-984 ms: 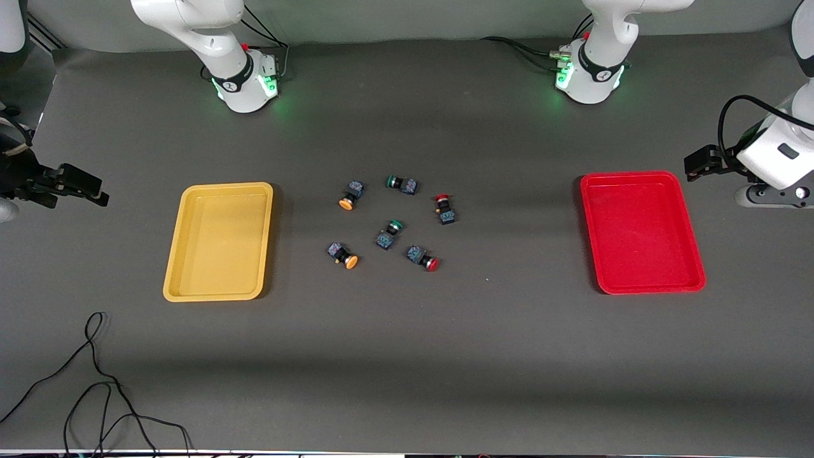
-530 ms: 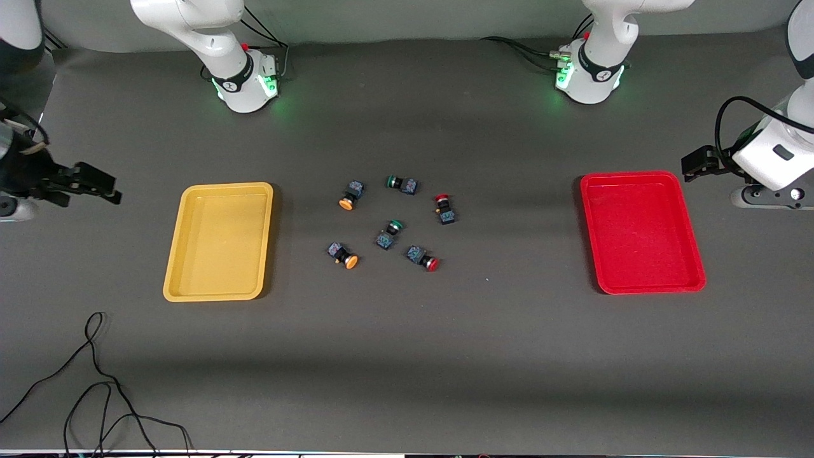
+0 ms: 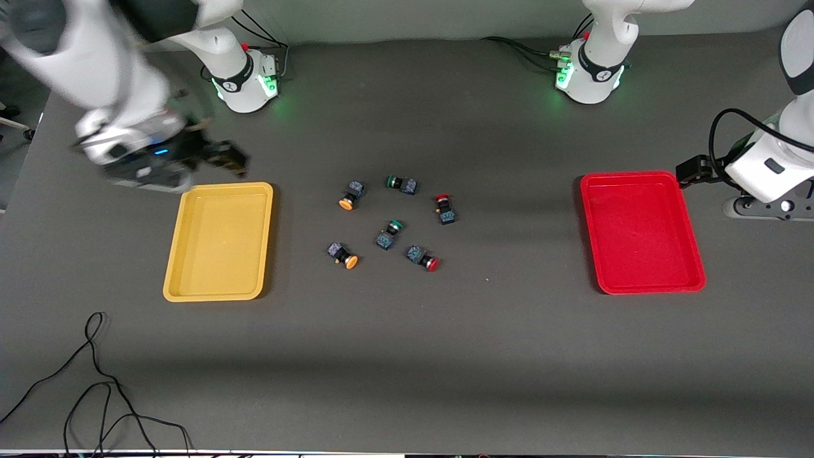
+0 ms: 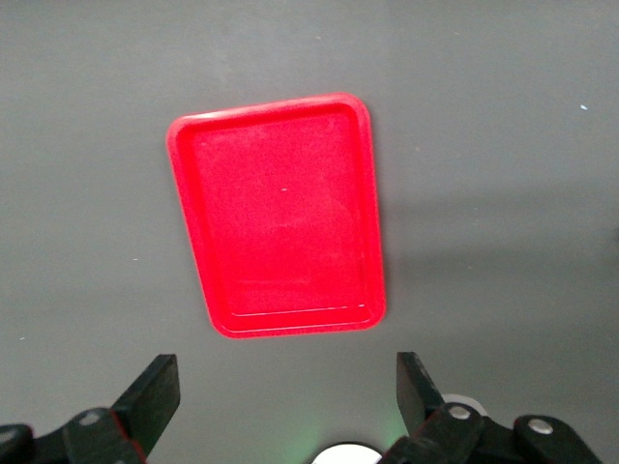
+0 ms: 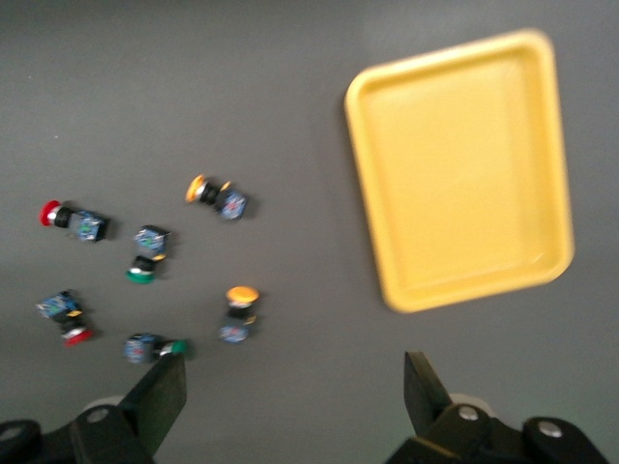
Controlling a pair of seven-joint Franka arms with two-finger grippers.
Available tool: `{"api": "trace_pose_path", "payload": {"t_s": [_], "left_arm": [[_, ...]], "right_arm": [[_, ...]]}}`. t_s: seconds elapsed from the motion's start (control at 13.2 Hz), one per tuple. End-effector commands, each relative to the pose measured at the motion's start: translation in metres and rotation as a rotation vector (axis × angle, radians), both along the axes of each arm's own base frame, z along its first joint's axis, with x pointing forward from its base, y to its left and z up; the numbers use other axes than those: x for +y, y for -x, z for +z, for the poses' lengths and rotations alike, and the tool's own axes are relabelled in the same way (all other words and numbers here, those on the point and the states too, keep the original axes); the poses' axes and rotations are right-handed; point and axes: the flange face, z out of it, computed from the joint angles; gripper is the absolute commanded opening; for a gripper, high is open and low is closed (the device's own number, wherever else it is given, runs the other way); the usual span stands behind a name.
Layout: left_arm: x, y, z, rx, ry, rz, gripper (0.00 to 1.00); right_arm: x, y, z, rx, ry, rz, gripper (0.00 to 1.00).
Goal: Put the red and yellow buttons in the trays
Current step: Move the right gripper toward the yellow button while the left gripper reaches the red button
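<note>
Two orange-yellow buttons [image 3: 349, 194] [image 3: 343, 254] and two red buttons [image 3: 444, 208] [image 3: 423, 256] lie in a loose cluster at mid-table. The mustard yellow tray [image 3: 191, 280] lies toward the right arm's end and the bright red tray [image 3: 690, 254] toward the left arm's end. Both trays hold nothing. My right gripper [image 3: 172, 159] is open and empty, up in the air by the yellow tray's corner nearest its base. The right wrist view shows the tray [image 5: 542, 145] and the buttons [image 5: 239, 311]. My left gripper [image 3: 744, 175] is open and empty, beside the red tray [image 4: 208, 290].
Two green-capped switches [image 3: 400, 184] [image 3: 388, 234] lie among the buttons. A loose black cable [image 3: 95, 381] lies at the table's near corner on the right arm's end. The arm bases [image 3: 245, 83] [image 3: 588, 76] stand along the table's edge farthest from the front camera.
My right arm has swung quickly in from the table's end to the yellow tray's corner. My left gripper has drifted slightly toward the red tray. The buttons and trays have not moved.
</note>
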Motion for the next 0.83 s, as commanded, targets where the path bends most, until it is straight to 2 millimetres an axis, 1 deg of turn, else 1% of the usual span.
{"api": "trace_pose_path", "payload": {"t_s": [0.0,0.08,0.15,0.23,0.3,0.38,0.45,0.53,0.61,0.68,0.76], "left_arm": [[-0.051,-0.007,-0.032,0.063,0.008,0.007,1.0],[-0.075,-0.013,-0.056,0.086,0.012,0.081,1.0],[-0.109,-0.016,-0.078,0.092,0.006,0.121,1.0],[-0.147,-0.017,-0.104,0.09,-0.017,0.174,1.0],[-0.183,-0.015,-0.135,0.083,-0.039,0.245,1.0],[-0.22,-0.009,-0.165,0.068,-0.055,0.286,1.0],[-0.252,-0.002,-0.19,0.052,-0.058,0.319,1.0],[-0.283,0.006,-0.215,0.046,-0.049,0.362,0.99],[-0.305,0.012,-0.233,0.041,-0.027,0.403,0.98],[-0.328,0.02,-0.25,0.031,-0.021,0.428,0.98],[-0.345,0.028,-0.269,0.02,-0.018,0.468,0.98]], "right_arm": [[0.053,0.044,-0.031,-0.01,0.009,-0.131,1.0],[0.072,0.06,-0.042,-0.011,0.011,-0.166,1.0],[0.088,0.079,-0.055,-0.016,0.01,-0.208,1.0],[0.096,0.096,-0.065,-0.024,0.004,-0.254,1.0],[0.101,0.114,-0.078,-0.025,0.003,-0.275,1.0],[0.099,0.125,-0.083,-0.027,0.0,-0.294,1.0],[0.095,0.129,-0.087,-0.027,0.0,-0.297,1.0],[0.093,0.127,-0.092,-0.031,-0.005,-0.302,1.0],[0.092,0.125,-0.103,-0.035,-0.011,-0.314,1.0],[0.089,0.126,-0.12,-0.049,-0.025,-0.323,1.0],[0.085,0.127,-0.143,-0.063,-0.041,-0.331,1.0]]}}
